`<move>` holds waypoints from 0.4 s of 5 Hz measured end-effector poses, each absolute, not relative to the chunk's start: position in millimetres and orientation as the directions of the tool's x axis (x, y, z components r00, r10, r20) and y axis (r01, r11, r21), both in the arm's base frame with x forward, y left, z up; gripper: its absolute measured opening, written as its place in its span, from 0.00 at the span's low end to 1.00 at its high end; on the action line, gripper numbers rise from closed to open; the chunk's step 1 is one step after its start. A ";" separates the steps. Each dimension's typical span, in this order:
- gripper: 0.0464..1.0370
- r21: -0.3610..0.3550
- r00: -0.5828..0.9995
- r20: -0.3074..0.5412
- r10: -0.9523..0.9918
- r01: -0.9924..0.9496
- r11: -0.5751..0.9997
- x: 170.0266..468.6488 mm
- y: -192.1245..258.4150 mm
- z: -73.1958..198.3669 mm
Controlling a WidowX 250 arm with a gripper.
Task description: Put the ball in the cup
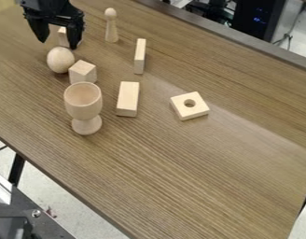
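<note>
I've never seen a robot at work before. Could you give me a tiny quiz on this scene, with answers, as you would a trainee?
1. True or false: the ball is outside the cup.
2. Which piece has a round hole in it?
A) the cube
B) the flat square block
C) the peg with a round head
3. Fill in one word, "apart" or "together": the fingers of the gripper are ____.

Key: 1 true; 2 B; 3 apart.
</note>
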State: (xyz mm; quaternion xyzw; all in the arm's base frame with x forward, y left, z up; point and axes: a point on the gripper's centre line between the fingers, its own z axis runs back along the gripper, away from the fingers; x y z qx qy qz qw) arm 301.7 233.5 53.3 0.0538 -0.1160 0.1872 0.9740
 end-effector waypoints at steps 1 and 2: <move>0.96 0.060 0.899 0.246 0.362 -0.387 0.920 301.6 233.6 53.3; 0.96 0.051 0.893 0.236 0.382 -0.404 0.913 298.7 231.2 50.4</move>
